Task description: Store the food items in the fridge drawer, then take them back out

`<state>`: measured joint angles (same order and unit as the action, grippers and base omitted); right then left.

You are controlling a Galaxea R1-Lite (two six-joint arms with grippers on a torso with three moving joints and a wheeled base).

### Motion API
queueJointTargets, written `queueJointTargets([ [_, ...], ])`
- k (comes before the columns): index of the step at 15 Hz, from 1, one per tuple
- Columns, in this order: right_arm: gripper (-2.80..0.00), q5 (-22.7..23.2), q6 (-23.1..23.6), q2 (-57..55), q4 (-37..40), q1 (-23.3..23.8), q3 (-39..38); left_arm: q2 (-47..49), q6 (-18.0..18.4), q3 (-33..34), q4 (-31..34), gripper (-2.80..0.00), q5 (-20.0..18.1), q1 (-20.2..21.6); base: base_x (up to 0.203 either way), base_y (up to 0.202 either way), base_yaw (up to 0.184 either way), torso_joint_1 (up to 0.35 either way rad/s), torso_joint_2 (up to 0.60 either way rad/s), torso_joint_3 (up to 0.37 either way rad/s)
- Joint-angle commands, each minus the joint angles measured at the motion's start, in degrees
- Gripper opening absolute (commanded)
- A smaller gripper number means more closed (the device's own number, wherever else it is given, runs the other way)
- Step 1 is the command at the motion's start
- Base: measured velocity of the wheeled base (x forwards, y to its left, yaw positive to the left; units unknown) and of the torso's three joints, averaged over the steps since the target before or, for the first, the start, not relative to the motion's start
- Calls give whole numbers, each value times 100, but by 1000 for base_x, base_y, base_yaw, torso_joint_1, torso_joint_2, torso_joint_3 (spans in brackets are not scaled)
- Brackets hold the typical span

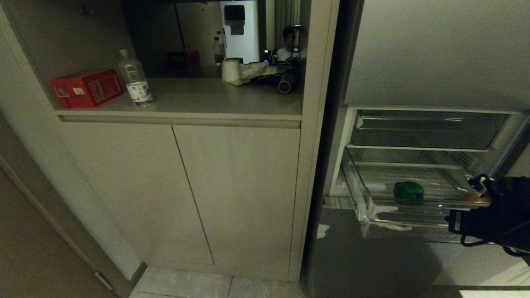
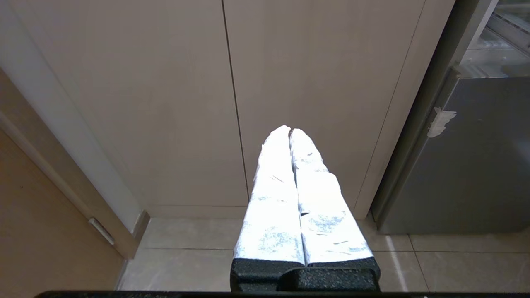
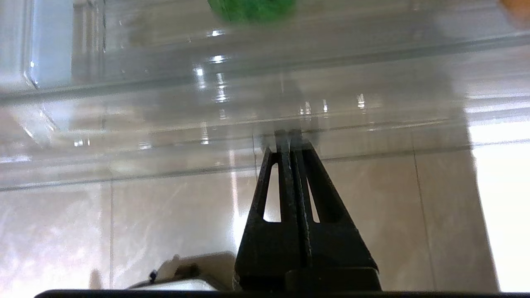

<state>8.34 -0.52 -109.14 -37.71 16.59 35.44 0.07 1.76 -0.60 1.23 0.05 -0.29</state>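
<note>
While both food items lie inside the wide clear plastic fridge drawer (image 1: 368, 207) | right gripper (image 3: 289, 134) is pressed shut and empty at its front rim | dark green lumpy piece (image 1: 408, 190) is seen beyond the rim, leftward; round orange-brown piece (image 1: 475, 199) nearer the right arm | left gripper (image 2: 290, 130) is parked, closed, empty.

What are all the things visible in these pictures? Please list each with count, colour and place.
green food item: 1, dark green, in the fridge drawer
orange food item: 1, orange-brown, in the drawer, partly hidden by the right arm
fridge drawer: 1, clear, pulled out of the grey fridge
upper tray: 1, clear, above the drawer
water bottle: 1, clear, on the counter shelf
red box: 1, left of the bottle
paper roll: 1, white, farther back
cabinet doors: 2, beige, under the shelf
person: 1, in the background
left end effector: white fingers, shut, facing the cabinet
right end effector: black, shut, at the drawer's front
</note>
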Motion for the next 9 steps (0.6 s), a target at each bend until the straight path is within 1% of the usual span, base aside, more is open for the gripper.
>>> queueJointTargets([
  [1, -280, 18, -40, -989, -38, -215, 822, 1, 0, -2, 0, -280, 4, 3, 0, 0, 0, 0, 0, 0],
  [3, -280, 48, -86, -1426, -64, -359, 1390, 1, 0, -2, 0, -280, 4, 3, 0, 0, 0, 0, 0, 0],
  [5, -280, 158, -161, -1902, -368, -486, 1858, 1, 0, -1, 0, -280, 3, 3, 0, 0, 0, 0, 0, 0],
  [7, -280, 212, -492, -2200, -1073, -687, 2181, 1, 0, -2, 0, -280, 4, 3, 0, 0, 0, 0, 0, 0],
  [9, -280, 221, -832, -2228, -1552, -767, 2226, 1, 0, 7, 0, -280, 4, -6, 0, 0, 0, 0, 0, 0],
])
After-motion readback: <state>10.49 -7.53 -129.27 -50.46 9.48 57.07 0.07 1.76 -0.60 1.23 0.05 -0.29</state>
